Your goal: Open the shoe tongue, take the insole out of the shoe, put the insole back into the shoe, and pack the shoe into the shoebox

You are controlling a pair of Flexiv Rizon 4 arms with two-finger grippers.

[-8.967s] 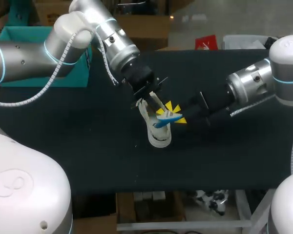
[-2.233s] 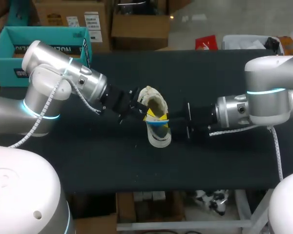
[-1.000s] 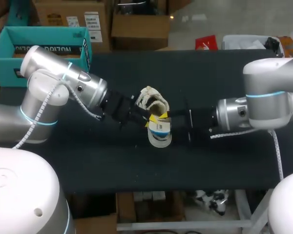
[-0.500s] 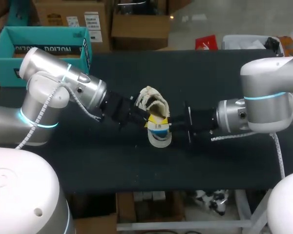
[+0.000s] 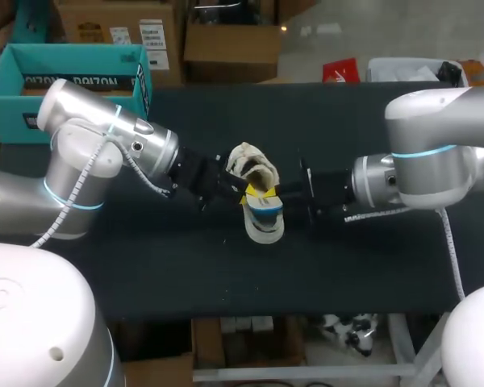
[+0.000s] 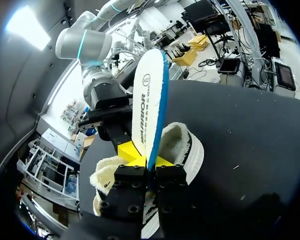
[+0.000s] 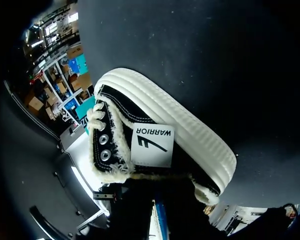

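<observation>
A black shoe [image 5: 264, 226] with a white sole and fleece lining lies mid-table, its tongue [image 5: 246, 160] folded back. My left gripper [image 5: 240, 192] comes in from the left and is shut on the white, blue-edged insole [image 6: 147, 100], which stands on edge over the shoe's [image 6: 182, 150] opening. From the right, my right gripper [image 5: 285, 201] is shut on the insole too. Its yellow tips are hidden in the right wrist view. The teal shoebox [image 5: 73, 64] sits at the table's back left corner.
The black table top [image 5: 145, 266] carries only the shoe. Both arms meet at the shoe in the middle.
My right gripper has closed onto the insole. The left gripper with the insole has moved well down and sideways, and the shoe has barely moved.
</observation>
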